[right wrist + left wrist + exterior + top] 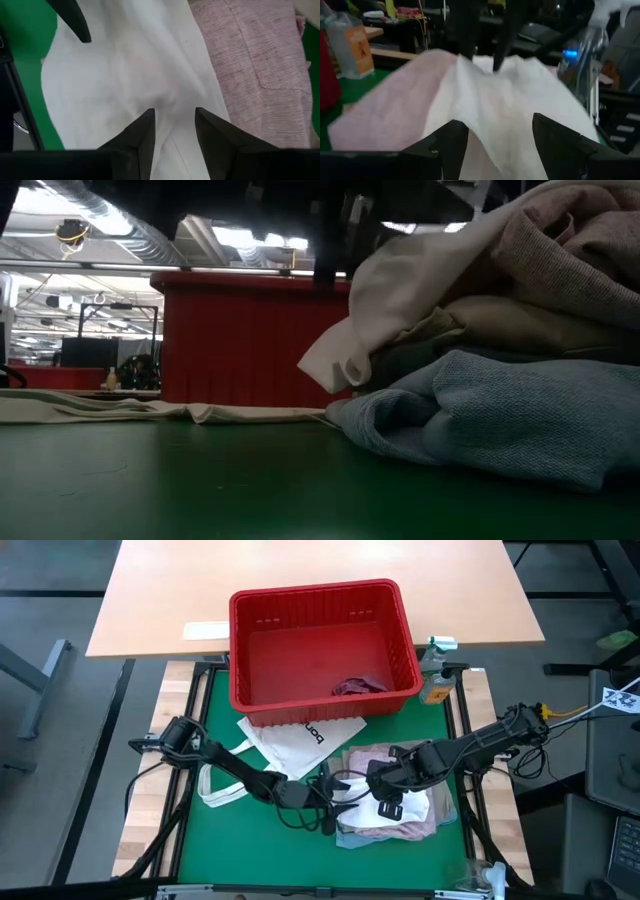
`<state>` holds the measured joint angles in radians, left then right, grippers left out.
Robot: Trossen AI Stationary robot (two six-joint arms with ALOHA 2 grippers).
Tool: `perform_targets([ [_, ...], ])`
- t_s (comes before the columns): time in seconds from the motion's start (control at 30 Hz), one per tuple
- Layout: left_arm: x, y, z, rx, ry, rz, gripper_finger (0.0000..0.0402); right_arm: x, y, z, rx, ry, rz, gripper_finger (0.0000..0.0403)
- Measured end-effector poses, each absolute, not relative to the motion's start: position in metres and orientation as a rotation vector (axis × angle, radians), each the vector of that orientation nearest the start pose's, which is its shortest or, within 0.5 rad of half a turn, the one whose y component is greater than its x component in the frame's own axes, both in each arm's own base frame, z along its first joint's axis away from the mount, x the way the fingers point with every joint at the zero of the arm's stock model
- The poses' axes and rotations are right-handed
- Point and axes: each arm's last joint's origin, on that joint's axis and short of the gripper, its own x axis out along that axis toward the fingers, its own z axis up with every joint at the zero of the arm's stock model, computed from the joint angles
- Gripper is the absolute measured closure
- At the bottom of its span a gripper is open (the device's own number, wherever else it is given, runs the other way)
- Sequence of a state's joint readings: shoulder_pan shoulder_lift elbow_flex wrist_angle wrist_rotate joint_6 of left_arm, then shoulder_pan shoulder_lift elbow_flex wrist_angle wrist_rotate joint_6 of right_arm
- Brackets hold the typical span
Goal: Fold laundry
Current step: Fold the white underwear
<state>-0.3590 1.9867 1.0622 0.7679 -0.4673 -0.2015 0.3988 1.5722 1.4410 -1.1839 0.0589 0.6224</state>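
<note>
On the laundry pile, white piece, both pincers open above

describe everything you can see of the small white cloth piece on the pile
The small white cloth piece is soft, thin, plain fabric, rumpled into ridges. It lies on top of the mottled pink garment, crowning a stack of laundry on the green mat, with a corner drooping over the stack's edge in the low view. The left gripper and right gripper both stand open right at it, fingers straddling its folds from opposite sides.
</note>
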Motion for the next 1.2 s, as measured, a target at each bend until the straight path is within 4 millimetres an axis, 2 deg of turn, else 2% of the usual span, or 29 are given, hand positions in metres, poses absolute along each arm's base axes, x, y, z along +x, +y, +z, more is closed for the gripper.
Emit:
perform_targets([
  [0.27,0.391,-0.126,0.186,-0.144,0.112,0.156,0.0191,0.268,0.111,0.312,0.252,1.258,-0.096,0.0263],
  [0.5,0.387,-0.128,0.171,-0.083,0.259,0.162,0.0191,0.263,0.119,0.324,0.266,1.165,-0.033,0.0263],
  [0.73,0.385,-0.129,0.167,-0.062,0.304,0.164,0.0191,0.269,0.138,0.315,0.193,1.146,0.014,0.0263],
  [0.9,0.380,-0.126,0.181,-0.059,0.306,0.172,0.0191,0.266,0.144,0.314,0.176,1.154,0.030,0.0263],
  [1.0,0.374,-0.124,0.196,-0.051,0.313,0.182,0.0191,0.266,0.144,0.314,0.176,1.155,0.031,0.0263],
  [1.2,0.351,-0.114,0.219,-0.078,0.453,0.211,0.0191,0.265,0.144,0.315,0.185,1.154,0.027,0.0263],
])
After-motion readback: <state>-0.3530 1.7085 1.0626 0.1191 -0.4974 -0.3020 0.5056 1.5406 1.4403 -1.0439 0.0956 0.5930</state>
